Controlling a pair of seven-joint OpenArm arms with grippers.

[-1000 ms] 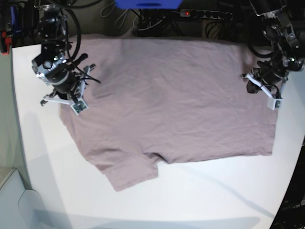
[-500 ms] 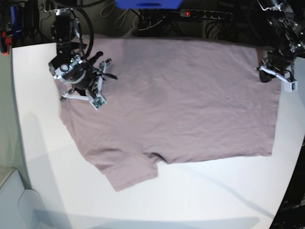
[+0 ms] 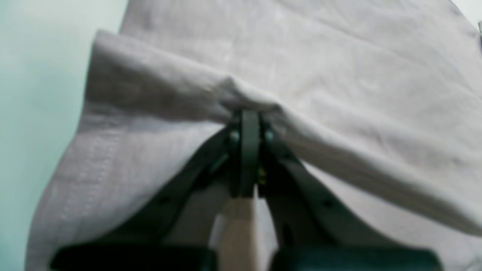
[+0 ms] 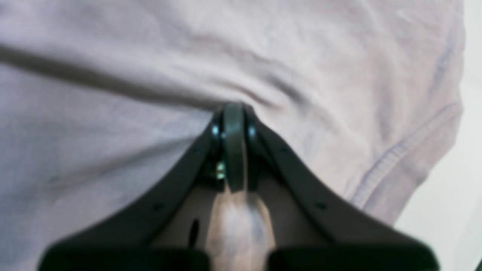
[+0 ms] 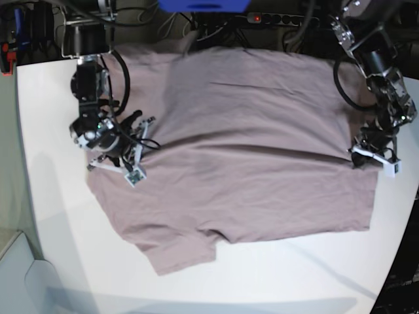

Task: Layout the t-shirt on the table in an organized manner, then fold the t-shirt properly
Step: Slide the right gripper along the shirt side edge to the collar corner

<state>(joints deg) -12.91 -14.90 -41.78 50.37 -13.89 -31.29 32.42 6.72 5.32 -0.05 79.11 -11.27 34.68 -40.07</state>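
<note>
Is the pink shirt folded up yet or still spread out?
Mostly spread: the t-shirt lies open across the table, with one fold line running between the two pinching end effectors.

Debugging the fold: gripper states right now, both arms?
Left gripper: closed, pinching the t-shirt.
Right gripper: closed, pinching the t-shirt too.

My t-shirt (image 5: 249, 144) lies spread across the table (image 5: 59, 222), its far edge at twelve o'clock. My right gripper (image 5: 134, 154) sits on its nine o'clock side, my left gripper (image 5: 366, 156) on its three o'clock edge; one sleeve points toward seven.
</note>
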